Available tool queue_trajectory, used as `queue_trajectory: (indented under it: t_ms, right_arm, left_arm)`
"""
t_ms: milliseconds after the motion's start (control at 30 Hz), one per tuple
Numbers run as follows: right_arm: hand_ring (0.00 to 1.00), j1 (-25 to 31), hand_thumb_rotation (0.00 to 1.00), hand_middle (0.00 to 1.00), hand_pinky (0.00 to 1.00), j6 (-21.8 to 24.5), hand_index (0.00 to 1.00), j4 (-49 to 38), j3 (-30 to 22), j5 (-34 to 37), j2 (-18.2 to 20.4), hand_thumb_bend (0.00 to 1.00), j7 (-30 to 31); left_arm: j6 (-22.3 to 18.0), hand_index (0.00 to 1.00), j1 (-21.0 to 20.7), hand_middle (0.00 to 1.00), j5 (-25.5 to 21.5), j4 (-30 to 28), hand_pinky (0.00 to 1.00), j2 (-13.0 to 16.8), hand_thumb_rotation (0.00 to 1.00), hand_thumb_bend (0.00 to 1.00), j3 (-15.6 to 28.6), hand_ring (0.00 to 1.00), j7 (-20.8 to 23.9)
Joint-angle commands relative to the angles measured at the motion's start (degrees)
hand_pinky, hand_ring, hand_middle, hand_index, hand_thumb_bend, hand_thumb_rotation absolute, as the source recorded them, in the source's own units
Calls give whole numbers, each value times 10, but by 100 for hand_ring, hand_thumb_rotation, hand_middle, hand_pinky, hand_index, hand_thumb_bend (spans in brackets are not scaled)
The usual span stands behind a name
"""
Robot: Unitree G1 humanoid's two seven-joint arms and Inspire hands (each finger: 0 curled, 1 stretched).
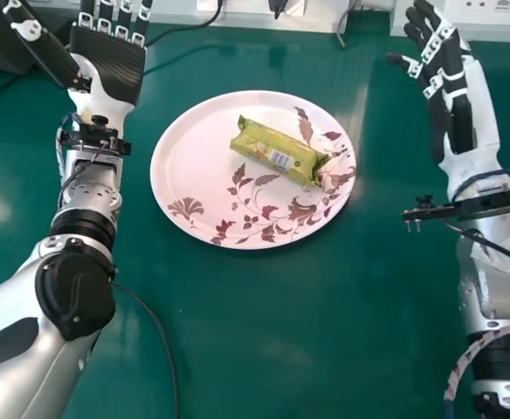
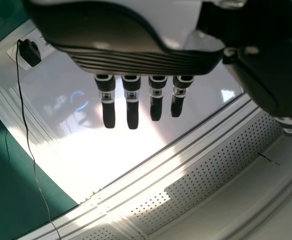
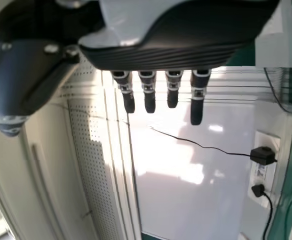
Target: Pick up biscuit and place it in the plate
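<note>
The biscuit (image 1: 279, 150), in a green packet, lies on the pink plate (image 1: 185, 179) with its leaf pattern, a little above the plate's middle in the head view. To the plate's left is my left hand (image 1: 106, 65), palm up and open, holding nothing; the left wrist view has the left hand (image 2: 141, 62) with straight fingers. My right hand (image 1: 451, 78) is raised to the right of the plate, apart from it, its fingers relaxed. In the right wrist view the right hand (image 3: 161, 57) is open and empty.
The plate stands on a green table (image 1: 264, 349). White panels with sockets (image 1: 491, 13) and black cables run along the table's far edge. A dark object (image 1: 2, 39) stands at the far left, and a thin cable (image 1: 163, 336) lies beside my left arm.
</note>
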Motion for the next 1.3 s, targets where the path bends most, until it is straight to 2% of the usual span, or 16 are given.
queue_trajectory:
  t_ms: [0,233,300,600,767,933,1133,1267]
  right_arm:
    - [98,6,71,100,85,7,100,2,-11,19,12,100,7]
    - [100,12,73,100,99,4,100,2,-28,28,22,100,15]
    - [99,13,73,100,100,7,100,-3,-31,30,25,100,14]
    - [100,17,73,100,100,23,100,-28,-48,40,42,100,-2]
    - [100,16,75,100,100,28,100,-35,-57,56,54,100,-7]
    - [100,14,74,100,100,30,100,-35,-65,62,61,100,-10]
    - [100,14,77,100,100,36,100,-36,-70,72,61,100,-6]
    - [100,14,74,100,100,37,98,-36,-76,81,61,100,-2]
  left_arm:
    - [-7,98,5,99,3,-1,89,2,82,100,-4,90,4]
    - [-19,100,6,100,14,0,89,3,88,100,-11,91,13]
    - [-19,99,5,99,15,0,89,3,88,100,-11,90,18]
    - [-34,98,6,98,24,-1,93,3,86,100,-18,90,25]
    - [-44,97,5,98,31,-2,91,4,85,100,-23,89,32]
    - [-43,98,5,98,32,-1,90,5,88,100,-24,90,33]
    - [-37,98,4,98,24,-2,90,3,87,100,-19,90,27]
    - [-21,98,3,97,10,-1,89,1,86,100,-11,90,18]
